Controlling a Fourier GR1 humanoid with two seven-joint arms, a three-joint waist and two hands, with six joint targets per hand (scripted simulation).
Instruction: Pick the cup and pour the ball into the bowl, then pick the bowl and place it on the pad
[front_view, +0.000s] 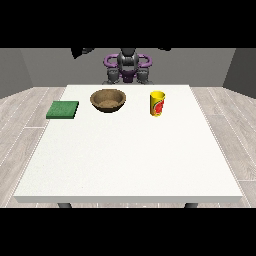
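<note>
The tall yellow cup (157, 103) on the white bench (130, 155) could tip when grabbed, spilling its hidden ball outside the brown wooden bowl (108, 100); I cannot tell how the fingers are.

**Bare test room, one table**

Plain indoor room, looks like a lab or test space. Grey walls (30, 67) at 10 to 2 o'clock. Pale wood-plank floor (22, 125) all round. Large white table (130, 160) fills the centre, dark legs showing at 6 o'clock. Humanoid robot (128, 67) stands behind it at 12 o'clock. No furnishings of a home or shop visible.
</note>
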